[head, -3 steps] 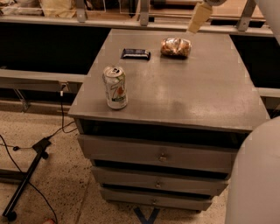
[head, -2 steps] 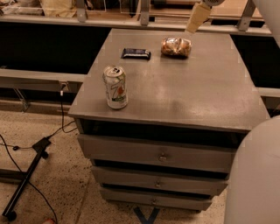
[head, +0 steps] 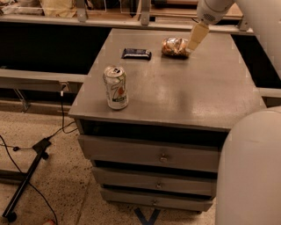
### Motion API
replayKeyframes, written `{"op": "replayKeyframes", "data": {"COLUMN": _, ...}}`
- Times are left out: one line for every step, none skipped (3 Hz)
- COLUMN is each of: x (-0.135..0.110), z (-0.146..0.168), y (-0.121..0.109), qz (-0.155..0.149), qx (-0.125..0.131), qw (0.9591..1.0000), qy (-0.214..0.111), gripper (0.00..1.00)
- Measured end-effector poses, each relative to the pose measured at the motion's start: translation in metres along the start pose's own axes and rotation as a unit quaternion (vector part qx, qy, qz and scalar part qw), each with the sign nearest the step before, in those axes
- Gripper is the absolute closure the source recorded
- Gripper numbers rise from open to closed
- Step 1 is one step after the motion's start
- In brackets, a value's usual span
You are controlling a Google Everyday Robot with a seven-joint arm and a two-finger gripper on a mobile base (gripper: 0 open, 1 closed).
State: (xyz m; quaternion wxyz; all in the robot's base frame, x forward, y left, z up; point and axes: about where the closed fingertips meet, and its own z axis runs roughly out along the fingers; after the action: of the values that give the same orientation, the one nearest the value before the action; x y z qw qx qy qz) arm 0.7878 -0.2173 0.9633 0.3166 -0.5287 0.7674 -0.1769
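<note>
My gripper (head: 196, 38) hangs over the far right part of the grey cabinet top (head: 197, 92), reaching down from the upper right. Its cream tip is right beside a shiny crumpled snack bag (head: 173, 46), at the bag's right edge; whether they touch I cannot tell. A dark flat snack bar (head: 136, 53) lies to the left of the bag. A white soda can (head: 116, 87) stands upright near the front left corner, far from the gripper.
The cabinet has three drawers (head: 149, 154) in its front. A black stand and cables (head: 30, 167) lie on the speckled floor at the left. Part of my white body (head: 250, 171) fills the lower right. Shelving (head: 88, 13) runs behind the cabinet.
The gripper has come down and slightly left, closer to the snack bag. The can, bar and bag have not moved.
</note>
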Motion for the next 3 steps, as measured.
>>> {"op": "replayKeyframes", "data": {"x": 0.007, "z": 0.022, "y": 0.01, "qz": 0.019, "qx": -0.022, "qw": 0.9995, "qy": -0.014, "gripper": 0.0}}
{"op": "replayKeyframes", "data": {"x": 0.007, "z": 0.041, "y": 0.022, "qz": 0.044, "qx": -0.052, "qw": 0.997, "qy": -0.038, "gripper": 0.0}}
{"op": "replayKeyframes", "data": {"x": 0.006, "z": 0.06, "y": 0.039, "qz": 0.063, "qx": -0.085, "qw": 0.9928, "qy": -0.055, "gripper": 0.0}}
